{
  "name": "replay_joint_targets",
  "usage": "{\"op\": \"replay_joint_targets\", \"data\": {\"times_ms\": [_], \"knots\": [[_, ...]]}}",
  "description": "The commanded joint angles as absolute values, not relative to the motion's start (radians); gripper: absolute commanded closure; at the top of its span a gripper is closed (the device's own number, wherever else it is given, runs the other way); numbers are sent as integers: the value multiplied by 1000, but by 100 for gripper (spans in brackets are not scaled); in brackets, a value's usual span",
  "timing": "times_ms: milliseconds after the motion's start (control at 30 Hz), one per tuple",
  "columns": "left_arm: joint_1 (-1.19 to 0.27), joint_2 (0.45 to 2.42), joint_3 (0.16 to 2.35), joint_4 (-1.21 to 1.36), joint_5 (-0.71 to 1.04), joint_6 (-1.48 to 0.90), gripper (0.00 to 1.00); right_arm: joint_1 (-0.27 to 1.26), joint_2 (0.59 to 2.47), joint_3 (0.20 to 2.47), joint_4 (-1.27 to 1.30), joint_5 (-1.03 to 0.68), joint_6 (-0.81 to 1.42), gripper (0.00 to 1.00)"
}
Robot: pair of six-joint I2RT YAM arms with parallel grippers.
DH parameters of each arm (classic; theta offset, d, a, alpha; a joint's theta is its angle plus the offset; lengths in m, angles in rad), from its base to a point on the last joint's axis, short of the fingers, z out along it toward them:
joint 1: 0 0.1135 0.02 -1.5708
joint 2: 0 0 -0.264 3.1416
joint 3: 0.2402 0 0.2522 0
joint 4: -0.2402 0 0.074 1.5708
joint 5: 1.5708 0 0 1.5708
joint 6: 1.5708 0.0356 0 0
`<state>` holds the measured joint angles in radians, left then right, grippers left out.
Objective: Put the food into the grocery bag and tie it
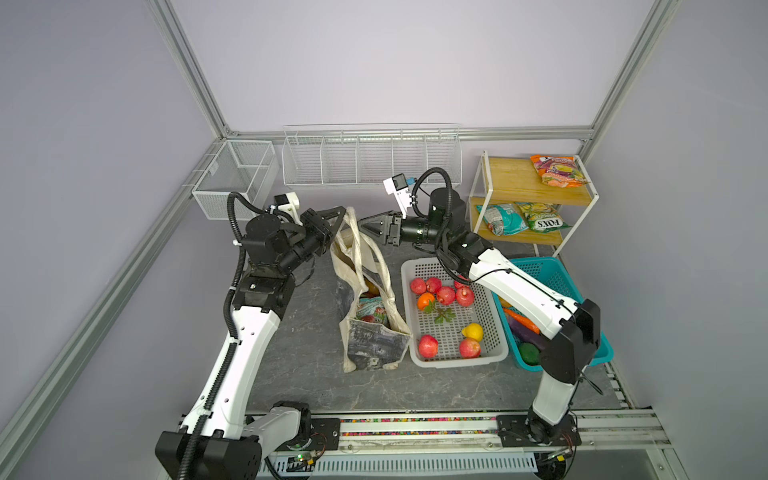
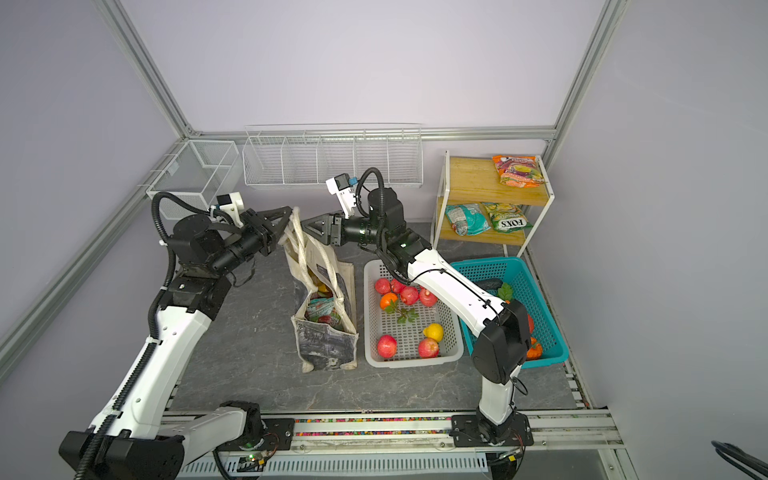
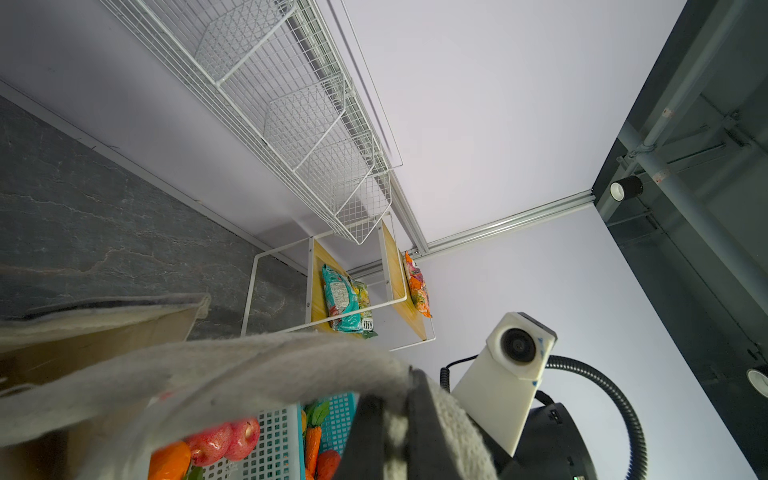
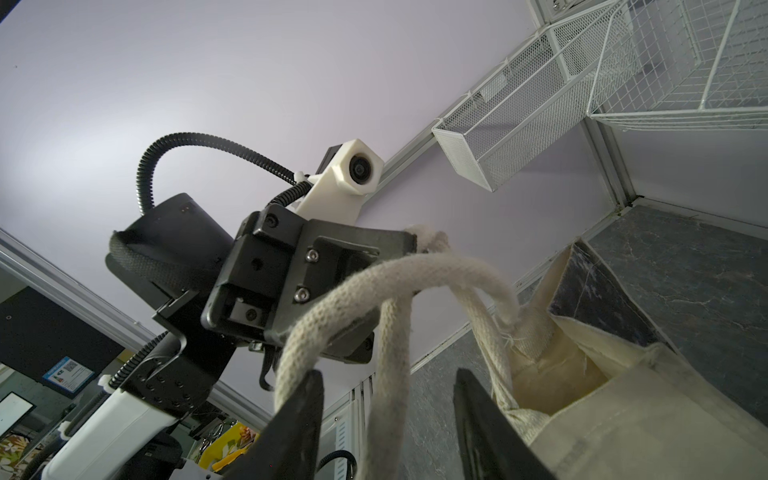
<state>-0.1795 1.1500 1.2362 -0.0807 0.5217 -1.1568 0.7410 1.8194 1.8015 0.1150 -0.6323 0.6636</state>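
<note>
The cream grocery bag stands upright mid-table, mouth open, with a teal snack packet and other food pieces inside. Its long handles are pulled up and back. At their top, my left gripper is shut on a handle strap. Facing it from the right, my right gripper is open. One handle strand hangs loose between its fingers, and another strand lies against the outside of one finger.
Right of the bag, a white perforated basket holds red, orange and yellow fruit. Behind my right arm, a teal basket holds more produce. A wooden shelf with snack packets stands back right. Wire baskets line the back wall.
</note>
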Motion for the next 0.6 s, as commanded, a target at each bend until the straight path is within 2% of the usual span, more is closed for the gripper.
{"op": "replay_joint_targets", "data": {"times_ms": [0,133,333,433,567], "knots": [[-175,1140,1243,-75,545,-1140,100,739,1759,1794,92,-621,620,40],[-175,1139,1235,-69,549,-1145,100,728,1726,1771,64,-606,594,35],[-175,1142,1239,-67,555,-1144,100,685,1668,1715,39,-590,566,34],[-174,1144,1237,-67,557,-1144,100,652,1642,1684,4,-583,539,37],[-175,1146,1235,-51,564,-1157,100,623,1635,1627,-40,-578,485,46]]}}
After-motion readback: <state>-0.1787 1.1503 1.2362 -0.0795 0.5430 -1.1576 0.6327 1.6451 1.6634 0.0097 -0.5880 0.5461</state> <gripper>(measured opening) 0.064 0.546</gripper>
